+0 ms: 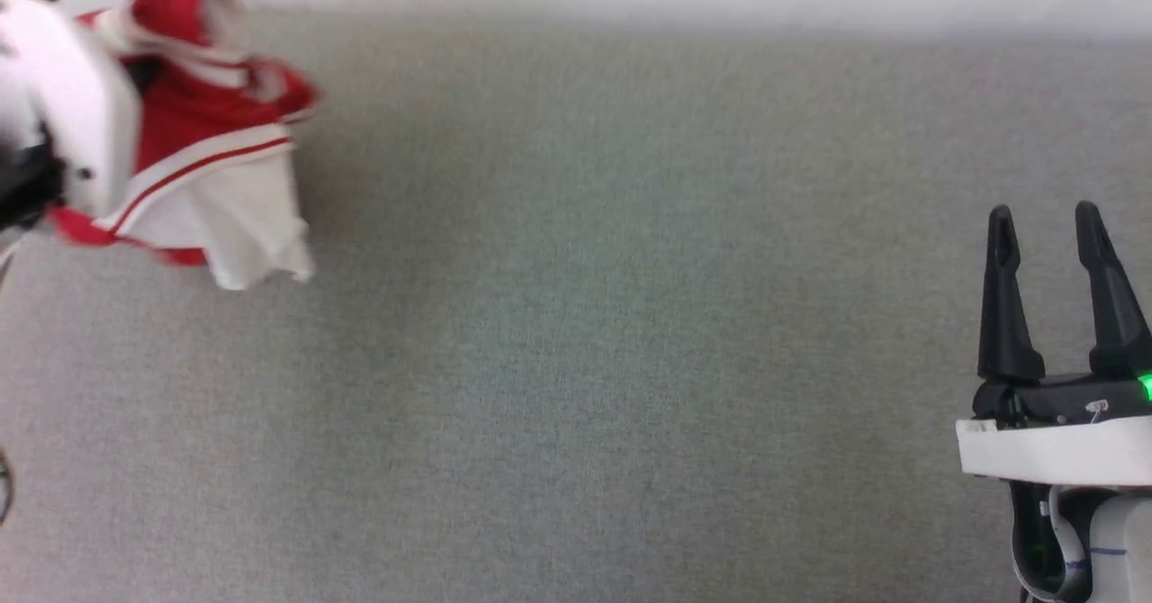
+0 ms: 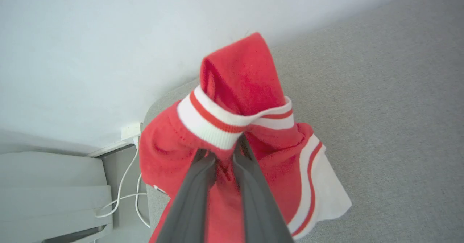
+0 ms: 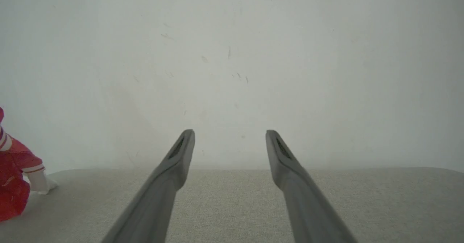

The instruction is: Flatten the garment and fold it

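Garment [image 1: 207,162]: is hanging in a crumpled bunch over the far left of the grey surface [image 1: 585,315]. Left claw [image 2: 224,150]: is clamping its red cloth beside striped trim [image 2: 214,121]. Right claw [image 1: 1044,216]: is standing apart, empty, well away. Progress: flattening is barely starting; folding is waiting entirely.
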Robot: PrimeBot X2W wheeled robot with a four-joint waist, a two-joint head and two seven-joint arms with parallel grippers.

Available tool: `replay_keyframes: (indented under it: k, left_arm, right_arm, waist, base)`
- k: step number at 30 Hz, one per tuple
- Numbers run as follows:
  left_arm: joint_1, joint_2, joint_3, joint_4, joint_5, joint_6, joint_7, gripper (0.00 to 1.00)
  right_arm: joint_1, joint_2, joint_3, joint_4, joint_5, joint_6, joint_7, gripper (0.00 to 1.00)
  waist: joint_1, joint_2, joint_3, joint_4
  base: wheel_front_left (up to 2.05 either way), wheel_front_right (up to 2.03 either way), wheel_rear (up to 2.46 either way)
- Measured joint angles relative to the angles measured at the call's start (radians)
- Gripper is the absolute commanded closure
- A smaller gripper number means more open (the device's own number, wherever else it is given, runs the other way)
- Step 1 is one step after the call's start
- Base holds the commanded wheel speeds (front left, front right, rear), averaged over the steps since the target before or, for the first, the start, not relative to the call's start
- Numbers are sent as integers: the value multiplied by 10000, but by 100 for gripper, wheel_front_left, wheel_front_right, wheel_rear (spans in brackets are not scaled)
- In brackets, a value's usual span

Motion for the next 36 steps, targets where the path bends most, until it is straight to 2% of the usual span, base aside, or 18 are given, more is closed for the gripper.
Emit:
replay_keyframes:
  k: [5,11,18,25,30,36]
  left_arm:
    - [-583,-307,-1047,-1271,-326,0,-286,100]
    - [-1113,-949,-2487,-2165,-531,-2,-679,100]
    - [-1711,-1979,-4103,-2111,-815,-2,-1365,100]
    - [-1894,-3221,-5935,-1430,-1216,-2,-1900,100]
    - [-1453,-3827,-6571,-890,-1496,-2,-1659,100]
    - [530,-4385,-6642,-1058,-564,-2,-38,100]
  right_arm:
    - [142,4,12,42,148,0,0,0]
    - [159,0,98,82,263,0,0,0]
    - [151,-4,84,94,374,0,-2,0]
    - [151,-10,59,96,610,0,-2,0]
    - [144,-8,54,96,715,0,-2,0]
    - [36,-8,92,138,779,0,-2,0]
  waist:
    - [-2,0,-560,-301]
    - [0,0,-881,-1091]
    - [1,0,-926,-2376]
    - [2,0,-776,-3652]
    - [2,0,-530,-4324]
    - [3,0,-89,-4630]
  base:
    - [0,0,0]
    - [0,0,0]
    - [0,0,0]
    - [0,0,0]
    - [0,0,0]
    - [0,0,0]
